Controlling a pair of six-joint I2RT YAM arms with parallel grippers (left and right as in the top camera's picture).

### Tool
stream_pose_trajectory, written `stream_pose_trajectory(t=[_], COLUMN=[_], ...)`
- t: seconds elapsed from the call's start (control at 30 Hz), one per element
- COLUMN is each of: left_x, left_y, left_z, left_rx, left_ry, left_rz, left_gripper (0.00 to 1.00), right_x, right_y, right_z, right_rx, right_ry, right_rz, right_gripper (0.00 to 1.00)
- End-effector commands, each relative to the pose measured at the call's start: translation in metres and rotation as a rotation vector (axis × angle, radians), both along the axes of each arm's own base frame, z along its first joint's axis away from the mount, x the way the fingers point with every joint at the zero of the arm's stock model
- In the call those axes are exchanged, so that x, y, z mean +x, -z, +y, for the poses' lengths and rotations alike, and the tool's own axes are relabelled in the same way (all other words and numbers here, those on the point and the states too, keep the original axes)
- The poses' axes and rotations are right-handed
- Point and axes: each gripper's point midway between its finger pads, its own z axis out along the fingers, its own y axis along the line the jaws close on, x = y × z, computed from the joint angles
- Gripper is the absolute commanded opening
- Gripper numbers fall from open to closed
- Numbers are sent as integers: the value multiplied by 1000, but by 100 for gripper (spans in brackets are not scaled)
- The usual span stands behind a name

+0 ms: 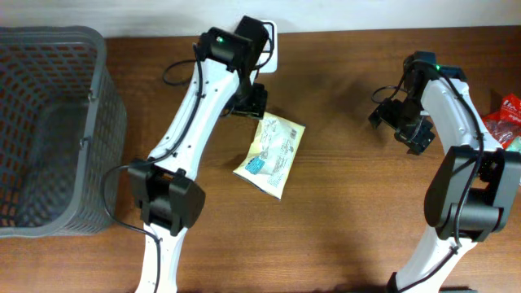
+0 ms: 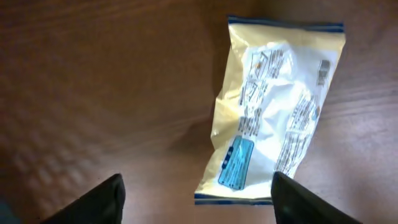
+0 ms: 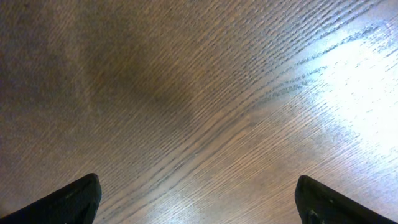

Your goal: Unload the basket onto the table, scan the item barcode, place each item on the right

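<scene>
Overhead, a pale yellow packet (image 1: 270, 155) lies flat on the wooden table (image 1: 342, 212), just beside the left gripper (image 1: 251, 104). Left wrist camera: its jaws stand apart, holding nothing, the packet just ahead. Right wrist camera: the right gripper (image 3: 198, 186) gapes wide over wood grain.

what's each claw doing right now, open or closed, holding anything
Left claw: open, holding nothing; the snack packet lies on the table below it.
Right claw: open, empty.

Cream-and-blue packet (image 1: 270, 156), grey mesh basket (image 1: 103, 138), brown woodgrain table (image 1: 350, 203)
</scene>
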Motion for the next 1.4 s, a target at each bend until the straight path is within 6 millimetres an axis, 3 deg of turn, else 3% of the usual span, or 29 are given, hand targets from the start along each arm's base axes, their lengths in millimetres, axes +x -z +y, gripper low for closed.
stream_pose_trajectory(t=[0.0, 0.07, 0.1, 0.4, 0.5, 1.03, 1.27, 1.37], left_x=[2, 14, 21, 36, 30, 35, 57, 67], left_y=[-1, -4, -6, -6, -5, -6, -8, -10], left_z=[14, 41, 53, 94, 97, 95, 114, 122], left_rx=[78, 183, 207, 198, 214, 202, 171, 156], left_ry=[-26, -141, -198, -367, -364, -367, -428, -453], left_rz=[-22, -89, -116, -133, -107, -128, -191, -222], left_gripper=[74, 82, 99, 99, 99, 99, 99, 99], right_x=[5, 5, 5, 5, 5, 5, 5, 22], right_y=[-14, -14, -15, -14, -14, -14, -14, -17], right_z=[-2, -2, -2, -2, -2, -2, -2, 17], right_rx=[-7, -7, -8, -7, -7, -7, -7, 105], right_ry=[14, 14, 14, 14, 14, 14, 14, 9], right_rz=[-41, -41, -41, -41, -41, -41, -41, -113], right_gripper=[99, 99, 99, 99, 99, 99, 99, 98])
